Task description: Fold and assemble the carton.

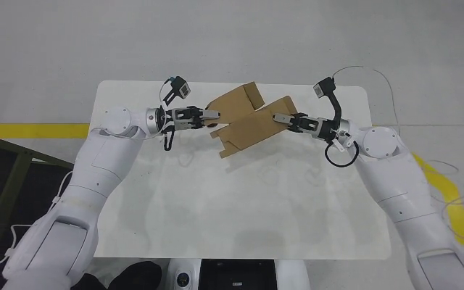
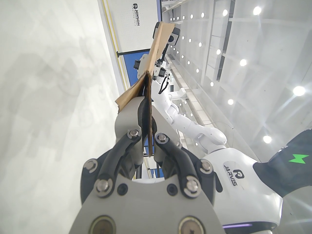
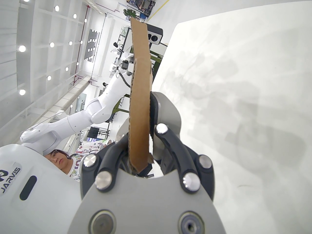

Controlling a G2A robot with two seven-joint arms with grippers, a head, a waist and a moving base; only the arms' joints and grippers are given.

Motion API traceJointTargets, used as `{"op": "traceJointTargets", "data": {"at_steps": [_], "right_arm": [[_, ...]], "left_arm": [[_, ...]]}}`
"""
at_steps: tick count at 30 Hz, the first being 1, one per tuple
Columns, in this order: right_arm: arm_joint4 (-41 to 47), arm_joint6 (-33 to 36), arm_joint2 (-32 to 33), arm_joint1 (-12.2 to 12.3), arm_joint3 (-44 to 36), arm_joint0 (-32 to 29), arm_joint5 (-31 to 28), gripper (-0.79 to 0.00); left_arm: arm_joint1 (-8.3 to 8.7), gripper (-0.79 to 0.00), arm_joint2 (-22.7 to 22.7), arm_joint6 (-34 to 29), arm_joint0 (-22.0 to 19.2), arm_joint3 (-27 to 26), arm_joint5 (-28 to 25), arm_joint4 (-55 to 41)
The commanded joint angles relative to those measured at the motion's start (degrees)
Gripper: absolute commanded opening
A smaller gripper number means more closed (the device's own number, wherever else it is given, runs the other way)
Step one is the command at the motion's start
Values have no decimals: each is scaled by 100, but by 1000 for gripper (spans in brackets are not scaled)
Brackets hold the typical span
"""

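Gripping a flattened brown carton point(image 1: 243, 119) from opposite ends, the robot's 2 arms hold it off the white table point(image 1: 217, 210) in the upper centre of the top view. The left gripper point(image 1: 214, 114) comes in from the left of the frame and pinches the carton's left flap. The right gripper point(image 1: 278, 117) comes in from the right and pinches the panel's right edge. The carton runs at a slant between them, with 1 flap raised toward the upper middle of the frame and a lower corner pointing toward the table's centre.

In the left wrist view, the left gripper point(image 2: 146, 113) has its fingers point(image 2: 129, 113) drawn narrow, with the cardboard edge clamped between them. The carton point(image 2: 159, 42) stretches away edge-on, apart from the table point(image 2: 48, 74). In the right wrist view, the right gripper point(image 3: 143, 127) likewise has its fingers point(image 3: 168, 115) closed tight on the corrugated edge, and the carton point(image 3: 140, 74) extends away from it, clear of the table point(image 3: 231, 74).
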Motion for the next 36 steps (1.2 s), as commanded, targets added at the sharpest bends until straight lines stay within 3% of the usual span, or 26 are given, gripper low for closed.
{"op": "traceJointTargets", "data": {"at_steps": [1, 2, 3, 17, 26, 28, 32, 36], "right_arm": [[-16, 16, -1, -4, -5, 0, 20, -785], [-18, 31, -2, -7, -7, 0, 34, -616], [-26, 21, 4, -9, 3, 2, 55, 0], [-253, 7, 543, 111, 371, 5, -34, 0], [1168, 1703, 446, 74, 193, 89, -33, 0], [1240, 1824, 361, 47, 206, 134, -28, -154], [1309, 1906, 66, -38, 114, 241, 53, -246], [1226, 1839, -179, -124, 246, 374, -13, -394]], "left_arm": [[-10, -785, -18, -25, 10, 0, 11, -54], [-13, -785, -27, -35, 4, -2, 9, -51], [-17, -785, -41, -40, 1, -10, 11, -64], [66, -785, -279, -144, 48, -344, -138, 514], [143, -785, -354, -402, 229, -547, -124, 879], [150, -785, -363, -435, 254, -601, -108, 896], [161, -785, -352, -466, 281, -728, -144, 1056], [156, -785, -311, -492, 324, -864, -156, 1119]]}}
